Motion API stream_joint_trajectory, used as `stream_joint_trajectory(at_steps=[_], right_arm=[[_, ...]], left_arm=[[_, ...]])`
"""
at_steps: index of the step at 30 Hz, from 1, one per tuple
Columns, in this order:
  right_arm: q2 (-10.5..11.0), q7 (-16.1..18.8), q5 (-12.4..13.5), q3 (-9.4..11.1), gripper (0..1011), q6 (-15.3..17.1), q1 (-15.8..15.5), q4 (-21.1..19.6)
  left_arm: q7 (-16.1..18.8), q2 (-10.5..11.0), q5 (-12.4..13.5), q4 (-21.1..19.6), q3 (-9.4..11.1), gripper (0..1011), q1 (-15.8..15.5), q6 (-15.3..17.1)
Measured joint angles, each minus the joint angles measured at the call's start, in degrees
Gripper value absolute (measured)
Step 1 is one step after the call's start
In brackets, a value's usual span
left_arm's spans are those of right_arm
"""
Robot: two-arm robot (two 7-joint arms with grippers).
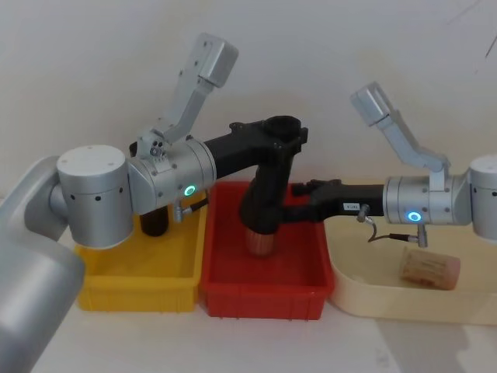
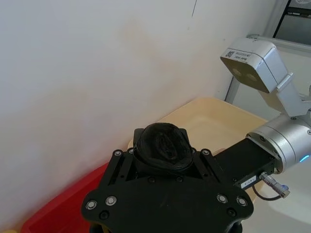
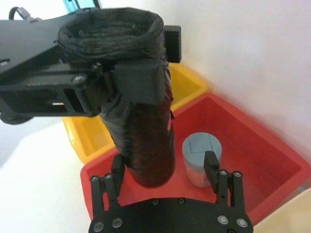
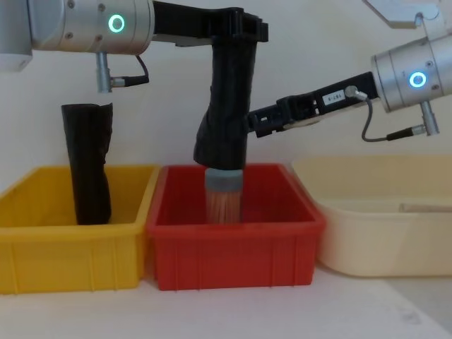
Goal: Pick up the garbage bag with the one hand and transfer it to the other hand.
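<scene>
Got the left pincer (image 4: 236, 34) pinching the bag (image 4: 226, 106) right at its wrinkled top, holding it upright in the air over the red bin (image 4: 233, 247). Got the right pincer (image 3: 163, 161) reaching in from the right, lower down the bag, fingers (image 3: 210, 162) spread wide with the bag's bottom end in between. Close by one finger, well off the other, so not squeezing it. Just below the bag's bottom end, standing in the red bin, a grey-topped cylinder (image 4: 224, 194); can't tell if touching. Left of that, a yellow bin (image 4: 70, 261) with a taller black roll (image 4: 88, 162) standing in it. Right of the red one, a cream tub (image 4: 381, 240) with a cork-like cylinder (image 1: 429, 270) lying on its side. All three side by side on a white worktop (image 4: 353, 311).
</scene>
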Motion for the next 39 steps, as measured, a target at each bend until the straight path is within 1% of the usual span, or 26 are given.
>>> stream_joint_trajectory(at_steps=[12,26,39], right_arm=[[-0.01,0.24,2.18,0.98,999,0.61,0.19,-0.65],[-0.12,0.69,3.02,0.77,999,0.70,0.56,-0.79],[-0.24,0.78,3.25,0.56,999,0.59,0.80,-0.61]], left_arm=[[-0.02,0.00,-0.01,0.01,0.00,379,0.00,0.00],[0.00,0.00,0.01,0.02,0.00,379,0.01,0.01],[0.00,0.00,0.02,0.02,0.00,379,0.01,0.01]])
